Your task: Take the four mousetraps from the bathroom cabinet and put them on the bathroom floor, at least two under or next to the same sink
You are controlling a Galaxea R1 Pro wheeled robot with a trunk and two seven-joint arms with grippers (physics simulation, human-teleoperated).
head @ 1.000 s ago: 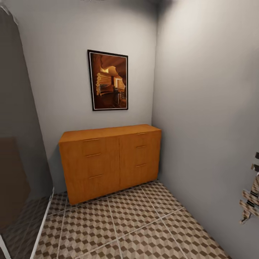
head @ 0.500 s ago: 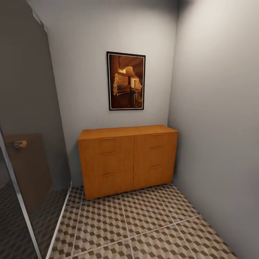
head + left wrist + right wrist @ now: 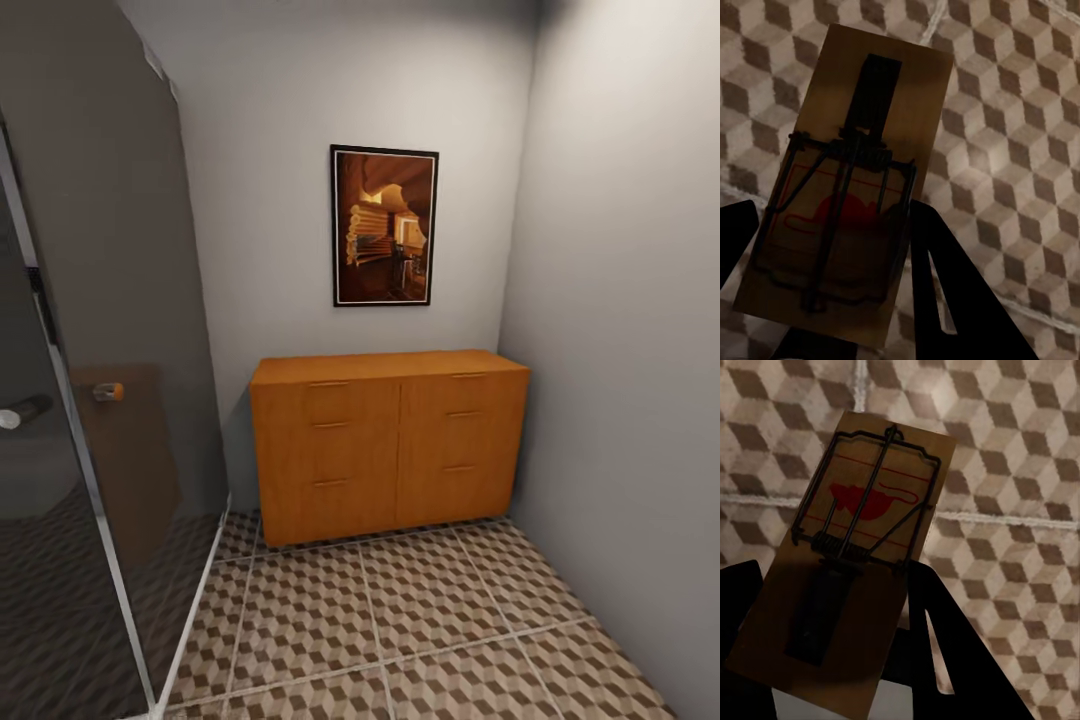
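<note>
The orange-brown cabinet point(image 3: 390, 440) stands against the back wall in the head view, all its drawers closed. In front of it spreads the cube-patterned bathroom floor point(image 3: 420, 620). In the left wrist view my left gripper point(image 3: 832, 255) is shut on a tan mousetrap point(image 3: 870, 97) with dark wire and a red mark, held above the tiles point(image 3: 1020, 135). In the right wrist view my right gripper point(image 3: 832, 622) is likewise shut on a second mousetrap point(image 3: 870, 502) over the tiled floor point(image 3: 1020, 472). The other mousetraps are out of view.
A dark glass shower panel point(image 3: 110, 400) with a metal frame and a small handle point(image 3: 108, 392) rises on the left. A framed picture point(image 3: 385, 225) hangs above the cabinet. A grey wall point(image 3: 630, 350) closes the right side.
The head camera has swung left, so the cabinet and picture sit further right in the picture and more of the glass panel shows. The patterned thing at the right edge has left the view.
</note>
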